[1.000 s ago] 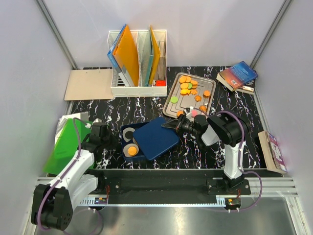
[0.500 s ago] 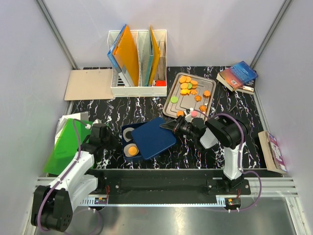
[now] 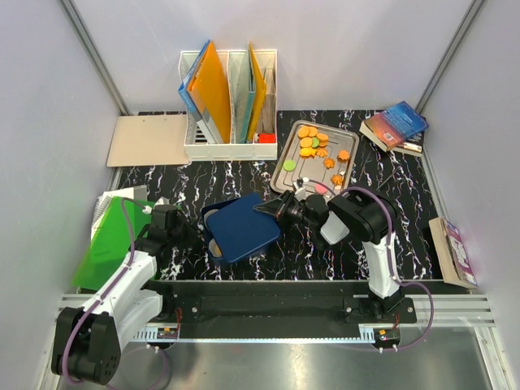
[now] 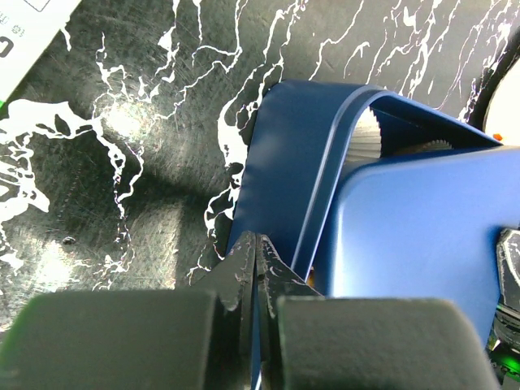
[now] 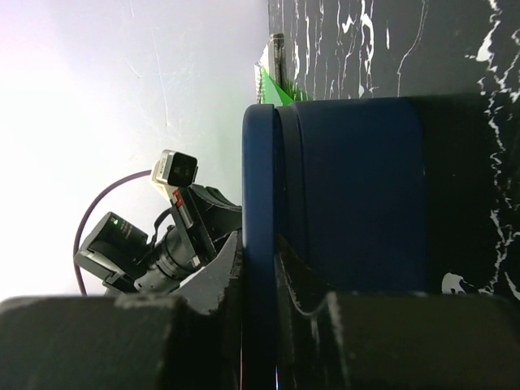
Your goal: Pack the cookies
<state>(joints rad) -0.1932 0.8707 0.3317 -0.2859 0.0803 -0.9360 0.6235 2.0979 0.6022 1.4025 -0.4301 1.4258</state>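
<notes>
The cookies [image 3: 314,143], mostly orange with a green and a pink one, lie on a metal tray [image 3: 282,179] at the back right. A blue box [image 3: 209,221] stands mid-table, almost covered by its blue lid [image 3: 244,227]. My left gripper [image 3: 192,234] is shut on nothing, its tips against the outside of the box's left wall [image 4: 284,162]. A white paper cup [image 4: 370,134] shows under the lid [image 4: 414,236]. My right gripper [image 3: 273,210] is shut on the lid's right edge [image 5: 258,268] and holds the lid [image 5: 357,195] tilted over the box.
A white file organizer [image 3: 230,97] with folders stands at the back. A tan clipboard [image 3: 148,140] lies back left, a green folder [image 3: 110,244] by the left arm, books [image 3: 396,124] back right, another book [image 3: 453,250] at the right edge.
My right gripper has carried the lid leftward over the box. The orange cookie and cups inside, visible earlier, are now mostly covered. The left gripper has stayed against the box.
</notes>
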